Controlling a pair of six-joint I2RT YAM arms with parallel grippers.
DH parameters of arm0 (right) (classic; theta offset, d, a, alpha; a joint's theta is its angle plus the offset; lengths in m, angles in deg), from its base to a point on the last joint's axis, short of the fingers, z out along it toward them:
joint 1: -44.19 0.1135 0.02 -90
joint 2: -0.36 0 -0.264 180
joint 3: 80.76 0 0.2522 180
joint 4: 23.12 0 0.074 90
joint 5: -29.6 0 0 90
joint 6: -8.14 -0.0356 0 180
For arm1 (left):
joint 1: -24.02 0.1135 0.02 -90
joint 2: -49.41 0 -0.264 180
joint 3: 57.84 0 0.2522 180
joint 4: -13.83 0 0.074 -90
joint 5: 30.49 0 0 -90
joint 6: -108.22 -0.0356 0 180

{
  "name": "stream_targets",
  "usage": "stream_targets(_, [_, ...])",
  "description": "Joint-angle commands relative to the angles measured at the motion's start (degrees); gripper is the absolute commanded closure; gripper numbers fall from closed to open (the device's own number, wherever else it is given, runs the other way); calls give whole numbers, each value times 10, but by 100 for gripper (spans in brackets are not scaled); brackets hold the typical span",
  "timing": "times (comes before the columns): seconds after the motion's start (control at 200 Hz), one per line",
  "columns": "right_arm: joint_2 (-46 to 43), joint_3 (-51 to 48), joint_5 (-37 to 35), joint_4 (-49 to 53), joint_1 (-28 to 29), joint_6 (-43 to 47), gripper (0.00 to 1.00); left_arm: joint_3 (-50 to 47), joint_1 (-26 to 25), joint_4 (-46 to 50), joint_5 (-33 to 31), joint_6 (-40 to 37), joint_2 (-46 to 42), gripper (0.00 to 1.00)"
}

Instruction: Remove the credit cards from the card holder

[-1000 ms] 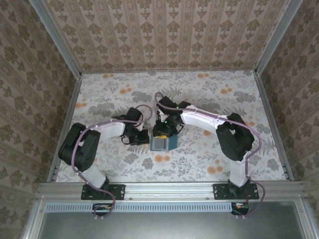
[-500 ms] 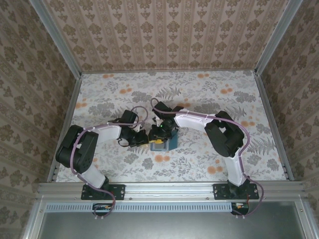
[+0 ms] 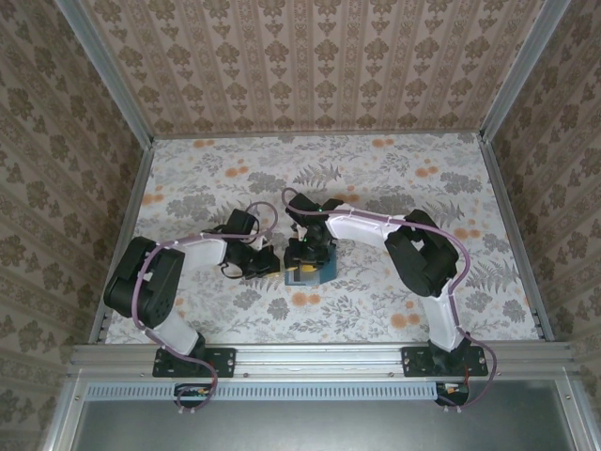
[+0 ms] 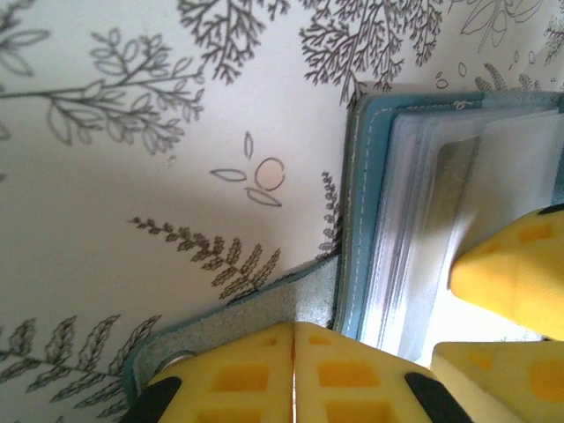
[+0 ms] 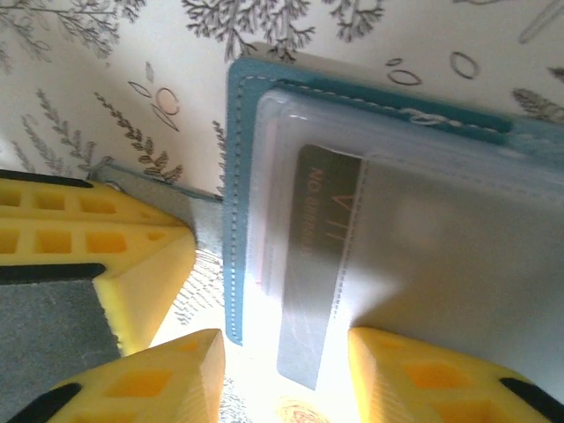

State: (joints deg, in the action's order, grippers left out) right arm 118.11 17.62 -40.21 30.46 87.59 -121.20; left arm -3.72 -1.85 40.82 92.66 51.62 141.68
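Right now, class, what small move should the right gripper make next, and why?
Probably close on the card. The right gripper is open, with its jaws either side of the card's near end, and the left gripper is shut on the holder at its flap, so the holder looks steadied for a pull.

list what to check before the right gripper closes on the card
1. left gripper holds the card holder by its flap: ok, fingers shut on it
2. right gripper open: ok, fingers apart
3. end of the card lies between the right fingers: ok
4. card clamped: not ok, a gap shows beside it
5. number of cards inside: cannot tell
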Motion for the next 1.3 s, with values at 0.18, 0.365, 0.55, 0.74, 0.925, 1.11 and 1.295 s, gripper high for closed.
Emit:
stream_targets(0.18, [1, 42, -131, 125, 10, 57, 47, -28, 12, 50, -31, 10, -11, 90])
stream_targets(0.365, [-7, 50, -180, 161, 11, 74, 45, -20, 12, 63, -35, 10, -18, 90])
stream_targets(0.55, [-24, 38, -203, 169, 10, 79, 44, -7, 12, 81, -43, 8, -24, 90])
stream_targets(0.74, [-40, 13, -192, 154, 3, 83, 46, 14, 7, 101, -50, 7, -30, 90])
stream_targets(0.925, [-53, -17, -189, 142, -13, 90, 46, 58, -26, 130, -61, 8, -29, 90])
stream_targets(1.11, [-63, -51, -174, 121, -28, 96, 46, 92, -48, 138, -68, 23, -23, 90])
stream_targets(1.295, [-66, -82, -163, 101, -36, 100, 47, 119, -67, 145, -76, 29, -7, 90])
